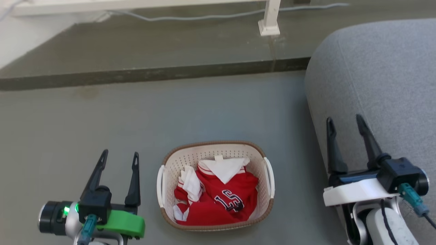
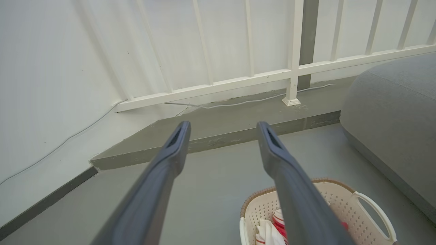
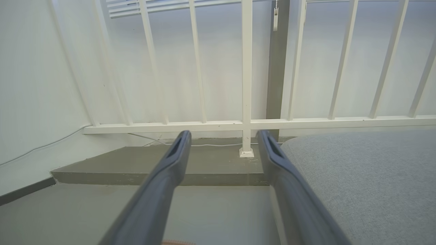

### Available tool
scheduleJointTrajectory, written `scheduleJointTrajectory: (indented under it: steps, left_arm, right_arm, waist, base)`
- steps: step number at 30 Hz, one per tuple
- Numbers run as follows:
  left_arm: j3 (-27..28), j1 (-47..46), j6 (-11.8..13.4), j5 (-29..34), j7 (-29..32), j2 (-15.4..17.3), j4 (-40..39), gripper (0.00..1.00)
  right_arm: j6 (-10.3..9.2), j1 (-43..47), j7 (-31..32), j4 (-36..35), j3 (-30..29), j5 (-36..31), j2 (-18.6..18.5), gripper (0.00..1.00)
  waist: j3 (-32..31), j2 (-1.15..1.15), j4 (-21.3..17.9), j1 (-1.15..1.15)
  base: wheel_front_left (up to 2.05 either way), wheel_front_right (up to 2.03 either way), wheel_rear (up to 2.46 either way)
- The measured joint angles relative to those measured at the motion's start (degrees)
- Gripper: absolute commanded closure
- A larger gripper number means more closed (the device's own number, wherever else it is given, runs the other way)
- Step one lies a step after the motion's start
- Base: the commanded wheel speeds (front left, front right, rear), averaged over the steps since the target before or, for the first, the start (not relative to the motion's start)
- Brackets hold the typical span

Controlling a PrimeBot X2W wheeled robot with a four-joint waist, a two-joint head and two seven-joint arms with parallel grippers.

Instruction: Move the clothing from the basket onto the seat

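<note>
Red clothing (image 1: 218, 199) with white trim and dark characters lies crumpled in the cream basket (image 1: 163, 182) on the grey floor at the bottom centre of the head view. My left gripper (image 1: 120, 156) stands open and empty to the left of the basket. My right gripper (image 1: 344, 121) stands open and empty over the near left edge of the grey seat (image 1: 381, 81), to the right of the basket. In the left wrist view the basket (image 2: 344, 207) and a bit of clothing (image 2: 269, 231) show behind the right finger. The seat (image 3: 368, 180) lies right of my right gripper (image 3: 223, 135) in the right wrist view.
A raised floor step (image 1: 153, 73) runs across behind the basket, with a white railing post (image 1: 270, 20) and a white cable (image 1: 211, 16) on it. A white wall (image 2: 51, 85) closes off the left side. Open grey floor (image 1: 170, 112) lies between step and basket.
</note>
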Motion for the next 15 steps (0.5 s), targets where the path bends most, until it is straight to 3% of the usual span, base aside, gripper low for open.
scheduleJointTrajectory:
  steps: [15]
  left_arm:
    - [-1.29,-8.36,-2.01,1.62,3.31,1.81,5.16,0.0]
  right_arm:
    - [-0.12,-6.17,-0.01,-3.12,-6.26,0.04,0.03,0.0]
  waist:
    - [10.73,0.0,-2.2,0.0]
  base:
    - [0.0,0.0,0.0]
